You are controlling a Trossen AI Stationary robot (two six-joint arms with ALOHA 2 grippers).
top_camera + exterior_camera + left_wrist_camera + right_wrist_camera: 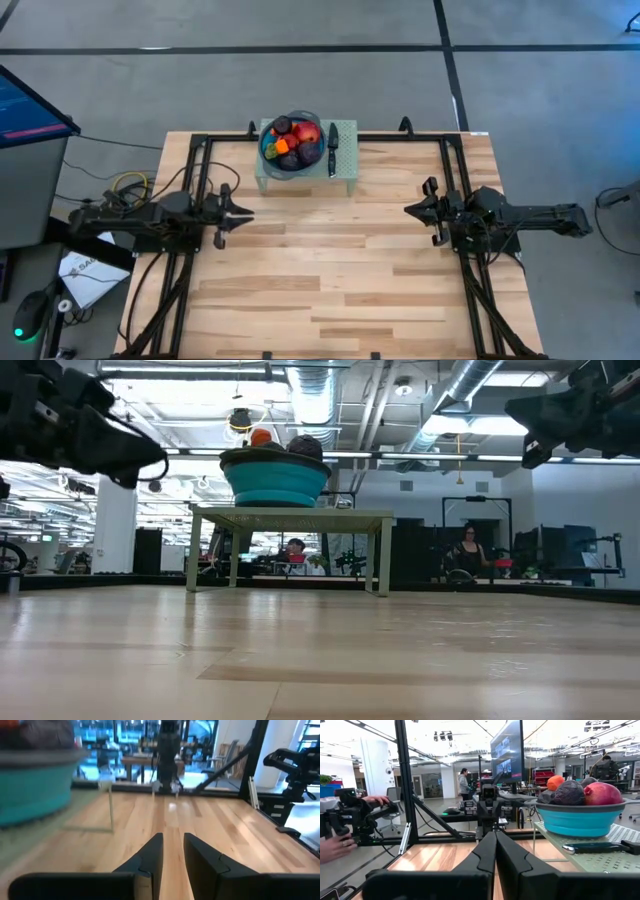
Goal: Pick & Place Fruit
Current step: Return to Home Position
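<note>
Teal on pale green: note the bowl [264, 150] on its small perforated stand [346, 172] at the far edge of the wooden table [330, 290], heaped above the rim with the fruit [290, 138] — red, dark purple, one orange perched near the top. See none loose on the boards. Find the black-handled knife [332, 148] flat on the stand, just beside the bowl.

Place the left gripper [247, 212] on its own side of the table, well apart from the stand, fingers [152, 857] parted by a narrow slit and holding nothing. Place the right gripper [408, 209] opposite, equally clear of the stand, fingers [480, 857] pressed together along one seam, empty too. Reads as parking, with the picking judged finished.

Fear the heap first: piled proud of the rim, apt to shed its top fruit onto the stand or the boards at any knock to those thin legs. Mind the knife next: loose, lying where a rolling fruit or a jolt could push it toward the stand's edge. Mind also the hand [332, 849] of a person, caught in the right wrist view beyond the black frame rail [402, 795], gripping some dark gear — possibly near enough to meet an arm if the move home swings wide. Expect little trouble otherwise, given the open boards between both grippers and the stand.
</note>
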